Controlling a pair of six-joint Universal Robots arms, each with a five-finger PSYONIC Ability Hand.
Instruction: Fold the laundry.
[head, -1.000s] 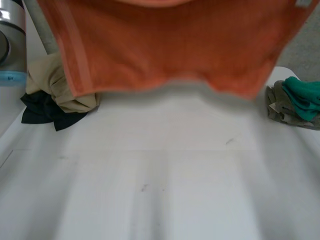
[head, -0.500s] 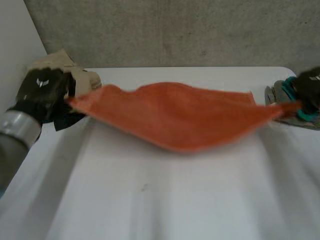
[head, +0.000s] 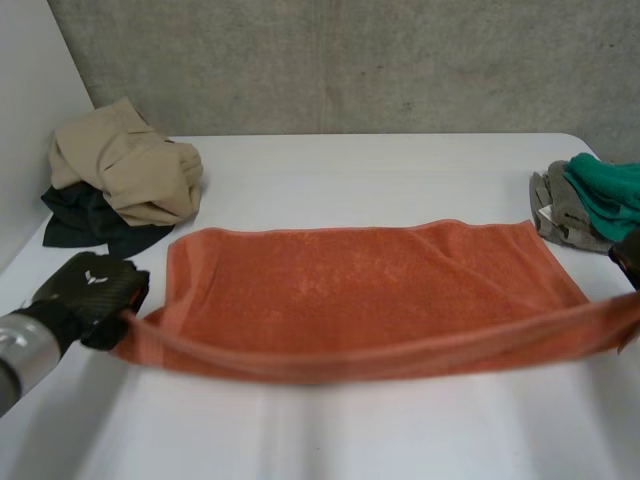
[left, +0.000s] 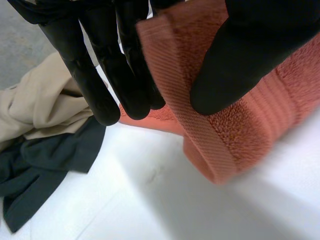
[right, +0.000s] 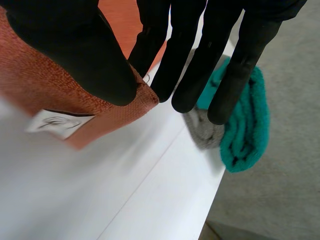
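Observation:
An orange towel (head: 370, 290) lies spread across the middle of the white table (head: 400, 170), its near edge lifted and stretched between both hands. My left hand (head: 88, 295) pinches the towel's near left corner; in the left wrist view the thumb (left: 240, 60) presses the orange towel (left: 210, 125) against the fingers (left: 125, 65). My right hand (head: 630, 255) holds the near right corner. Its thumb (right: 75, 50) and fingers (right: 185, 65) pinch the orange towel (right: 45, 85), whose white label (right: 57, 122) hangs below.
A beige garment (head: 125, 165) lies over a dark one (head: 85, 225) at the back left. Folded green (head: 605, 195) and grey (head: 560, 215) cloths sit at the right edge, near my right hand. A concrete floor shows beyond the table.
The towel hung high in front of the camera, then swung down and out. Now its far part lies flat on the table, and both hands have drawn back toward the near side.

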